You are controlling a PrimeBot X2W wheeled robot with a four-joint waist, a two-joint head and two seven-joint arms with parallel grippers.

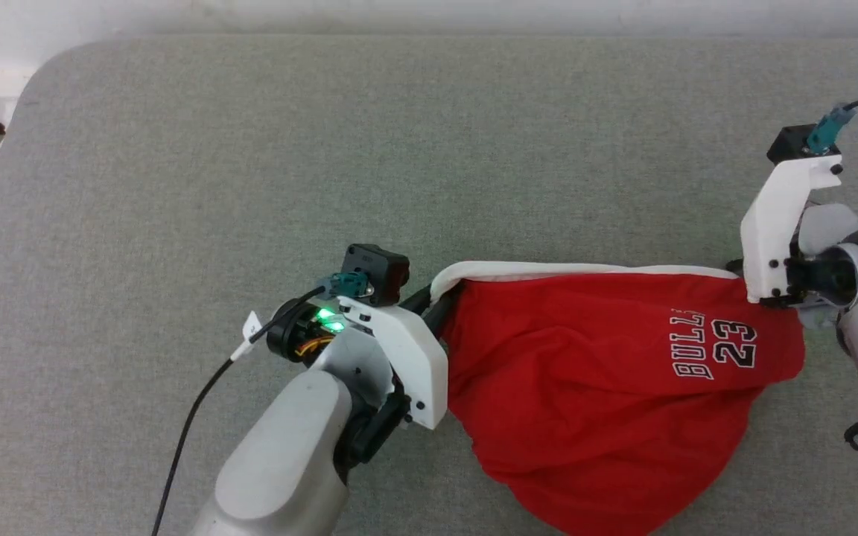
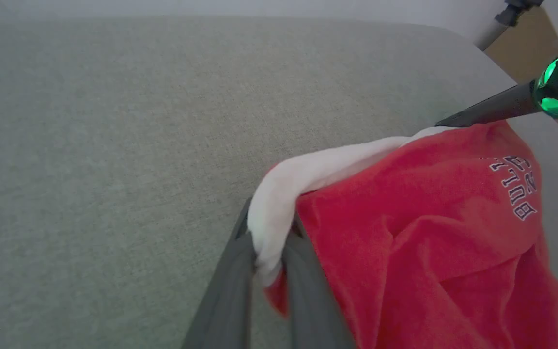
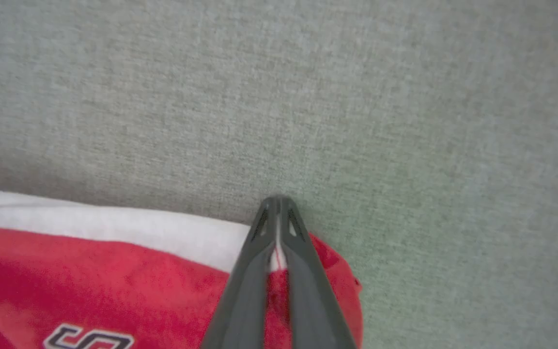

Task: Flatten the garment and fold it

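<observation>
Item: garment, red shorts, on grey padded surface. Left gripper: closed on one end of white band. Right gripper: pinching the other end. Long axis: band, taut from gripper to gripper; bulk sags robot-side of both; arms equally near

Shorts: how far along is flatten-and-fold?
Done: left gripper and right gripper are each shut on the white trim edge of the shorts. In hand: that edge is stretched between them over the grey cushion. Left: the rest is bunched and creased, so flattening isn't finished, and no fold is made yet.
</observation>
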